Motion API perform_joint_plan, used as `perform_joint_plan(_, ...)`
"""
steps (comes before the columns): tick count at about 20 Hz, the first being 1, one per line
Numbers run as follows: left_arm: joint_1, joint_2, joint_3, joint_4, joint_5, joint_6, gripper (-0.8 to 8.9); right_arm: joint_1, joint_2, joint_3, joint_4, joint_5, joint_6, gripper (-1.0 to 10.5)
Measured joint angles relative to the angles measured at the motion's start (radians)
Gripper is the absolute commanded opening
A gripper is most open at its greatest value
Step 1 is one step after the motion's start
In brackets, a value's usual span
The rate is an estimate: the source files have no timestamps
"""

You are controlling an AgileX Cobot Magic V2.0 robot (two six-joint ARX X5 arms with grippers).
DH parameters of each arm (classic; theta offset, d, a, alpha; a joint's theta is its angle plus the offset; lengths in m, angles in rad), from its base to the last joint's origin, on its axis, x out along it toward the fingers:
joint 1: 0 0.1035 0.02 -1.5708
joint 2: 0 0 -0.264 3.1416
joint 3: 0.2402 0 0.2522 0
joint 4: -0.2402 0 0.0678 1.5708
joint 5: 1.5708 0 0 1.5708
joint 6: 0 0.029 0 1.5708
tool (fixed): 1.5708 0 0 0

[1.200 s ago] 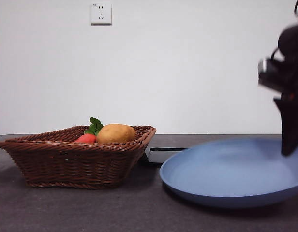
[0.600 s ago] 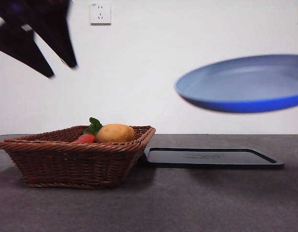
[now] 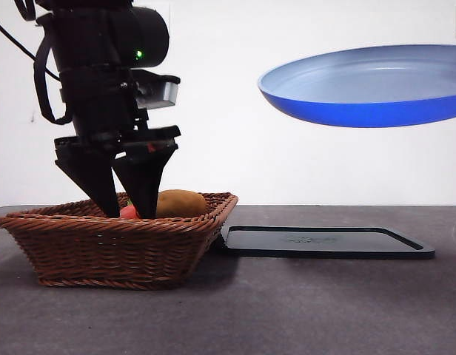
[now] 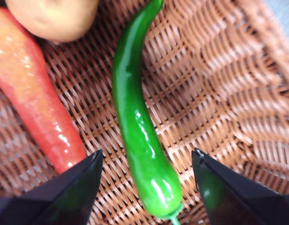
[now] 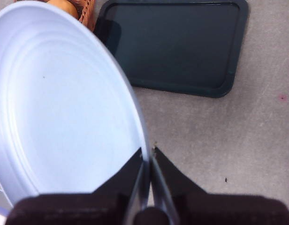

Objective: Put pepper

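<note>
The long glossy green pepper (image 4: pixel 137 126) lies on the floor of the brown wicker basket (image 3: pixel 117 244). My left gripper (image 4: pixel 147 161) is open, one jaw on each side of the pepper's thick end. In the front view this gripper (image 3: pixel 128 211) reaches down into the basket; the pepper is hidden there behind the rim. My right gripper (image 5: pixel 148 157) is shut on the rim of a blue plate (image 5: pixel 64 103), held high in the air at the upper right of the front view (image 3: pixel 369 85).
In the basket a red carrot-like vegetable (image 4: pixel 34 98) lies beside the pepper, and a tan potato (image 4: pixel 53 16) beyond it. A flat black tray (image 3: pixel 324 242) lies on the dark table right of the basket, below the plate.
The left arm has come down from the upper left into the basket. The plate, low over the tray a second ago, was lifted and is now held high.
</note>
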Motion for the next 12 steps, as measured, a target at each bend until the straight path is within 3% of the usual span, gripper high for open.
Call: perform_joint_plan(12,0.000,0.053,0.002,0.025,0.001,0.000,3.34,0.000,0.000,0.000,0.000,-0.002,0.003,0.1)
